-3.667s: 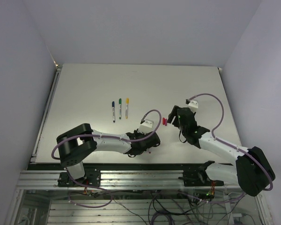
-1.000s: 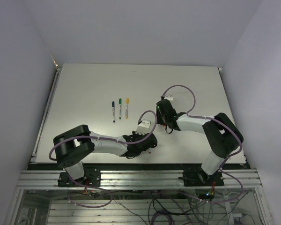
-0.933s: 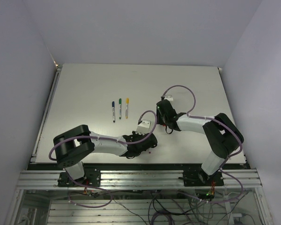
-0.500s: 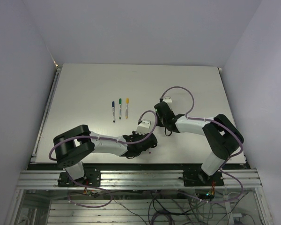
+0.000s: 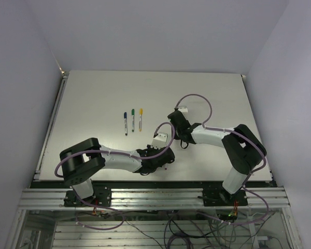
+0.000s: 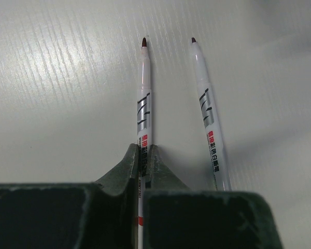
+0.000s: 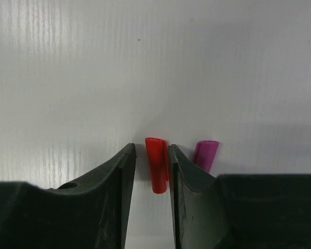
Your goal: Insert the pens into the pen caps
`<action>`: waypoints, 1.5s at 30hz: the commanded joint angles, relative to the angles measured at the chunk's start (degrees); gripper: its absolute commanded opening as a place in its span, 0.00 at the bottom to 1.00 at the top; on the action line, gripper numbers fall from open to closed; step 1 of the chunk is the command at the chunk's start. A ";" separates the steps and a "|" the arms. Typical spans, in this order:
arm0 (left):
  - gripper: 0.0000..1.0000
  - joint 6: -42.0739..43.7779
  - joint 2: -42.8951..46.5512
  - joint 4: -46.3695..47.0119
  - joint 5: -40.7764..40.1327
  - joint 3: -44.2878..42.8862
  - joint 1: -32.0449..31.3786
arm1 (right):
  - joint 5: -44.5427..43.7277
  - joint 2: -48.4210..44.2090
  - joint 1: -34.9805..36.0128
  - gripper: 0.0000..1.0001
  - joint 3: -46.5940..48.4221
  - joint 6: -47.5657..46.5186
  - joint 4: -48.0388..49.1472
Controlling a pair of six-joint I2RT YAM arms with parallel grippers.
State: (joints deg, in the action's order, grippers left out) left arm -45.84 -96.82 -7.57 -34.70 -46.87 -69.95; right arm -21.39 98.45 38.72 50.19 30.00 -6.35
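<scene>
While the left tool (image 6: 142,150) is clamping one pen (image 6: 144,104) tightly by its barrel, with the dark red tip pointing toward the top of the wrist frame, a second pen (image 6: 207,114) is lying on the white surface (image 6: 52,93) just beside it at the right. It is running almost parallel and touching neither finger. Over on the other side, the right tool (image 7: 151,155) is sitting with its jaws narrowed around the red cap (image 7: 156,171). The cap is lying between them, resting against the finger on the frame's right and showing a thin gap on the other side. The magenta cap (image 7: 205,154) is lying just outside that same finger. Seen from above, three capped pens, blue (image 5: 125,122), green (image 5: 132,119) and yellow (image 5: 140,118), are lying side by side left of centre, apart from both tools.
</scene>
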 commanded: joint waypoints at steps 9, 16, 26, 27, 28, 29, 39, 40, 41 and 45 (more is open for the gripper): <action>0.07 -0.84 -4.08 -6.10 7.72 2.90 -0.18 | 2.59 7.43 0.31 0.00 0.35 0.27 -9.02; 0.07 -0.59 -3.35 -5.12 7.72 3.17 -0.18 | 2.95 5.20 0.30 0.00 -0.38 -0.71 -7.71; 0.07 2.41 4.06 -6.06 2.11 1.47 -0.18 | 2.68 -7.45 0.33 0.00 -0.42 -1.63 0.21; 0.07 2.81 5.14 -5.79 1.40 1.50 -0.18 | 3.21 -9.32 0.31 0.00 -1.56 -1.40 1.89; 0.07 3.23 6.33 -5.39 0.84 1.71 -0.18 | 3.87 -11.19 0.30 0.00 -2.44 -1.36 3.59; 0.07 3.71 7.99 -4.62 0.30 2.07 -0.18 | 4.50 -13.10 0.36 0.00 -3.70 -1.29 5.57; 0.07 10.65 22.85 10.32 -0.97 9.38 -0.23 | 13.56 -33.44 0.28 0.00 -19.94 -1.76 31.58; 0.07 11.48 24.32 12.04 -0.74 10.00 -0.19 | 14.34 -34.73 0.28 0.00 -20.73 -1.76 33.06; 0.07 12.71 25.71 13.77 -0.32 10.91 -0.23 | 14.76 -36.07 0.28 0.00 -21.53 -1.85 34.53; 0.07 15.75 30.75 21.93 2.32 14.05 -0.18 | 15.84 -40.63 0.31 0.00 -25.34 -0.96 42.16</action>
State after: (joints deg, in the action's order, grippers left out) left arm -34.70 -70.04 3.11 -34.22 -35.29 -69.95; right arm -8.08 61.82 38.87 27.66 28.86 23.77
